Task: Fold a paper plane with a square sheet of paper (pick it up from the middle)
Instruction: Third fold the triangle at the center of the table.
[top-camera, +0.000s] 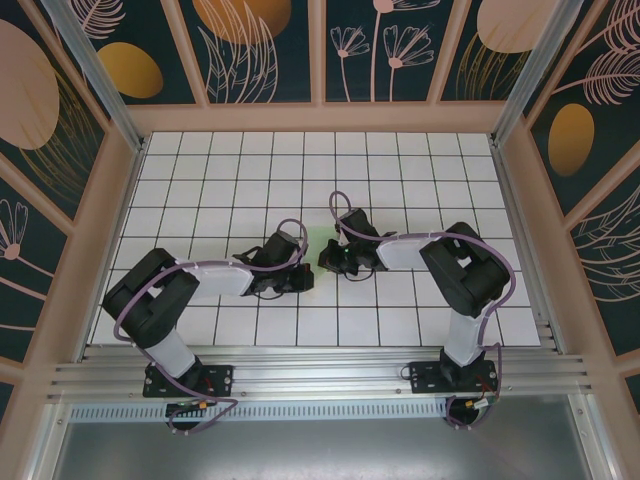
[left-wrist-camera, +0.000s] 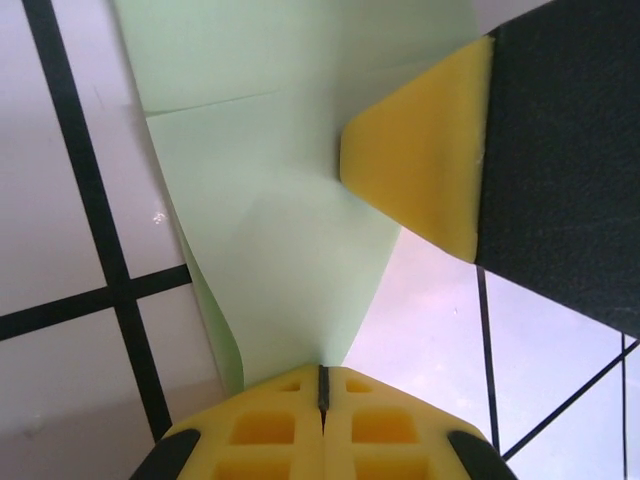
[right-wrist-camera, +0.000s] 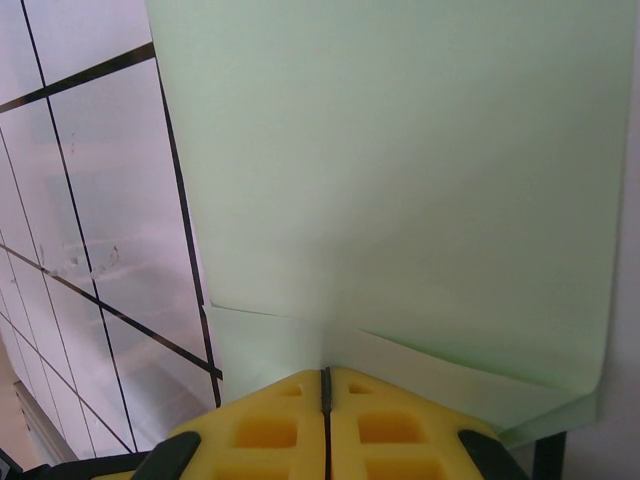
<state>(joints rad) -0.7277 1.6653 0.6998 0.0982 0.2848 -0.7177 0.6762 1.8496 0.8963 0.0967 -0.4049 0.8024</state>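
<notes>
The square sheet of paper (left-wrist-camera: 270, 220) is pale green and lying mostly on the tiles, with a crease line and overlapping folded layers (right-wrist-camera: 400, 180). From above only a small green patch of it (top-camera: 318, 238) shows between the two arms. My left gripper (left-wrist-camera: 323, 372) is shut, pinching the paper's narrow lower end in its yellow pads. My right gripper (right-wrist-camera: 325, 375) is also shut on a folded edge of the same paper. The right gripper's yellow finger (left-wrist-camera: 425, 150) lies against the paper's right side in the left wrist view. Both grippers (top-camera: 306, 270) (top-camera: 326, 260) meet nose to nose at mid-table. The paper plane is still being folded.
The white grid-tiled table (top-camera: 420, 170) lies under both arms. Wooden walls with patterned panels (top-camera: 120, 180) enclose it on three sides. An aluminium rail (top-camera: 320, 380) carries the arm bases at the near edge.
</notes>
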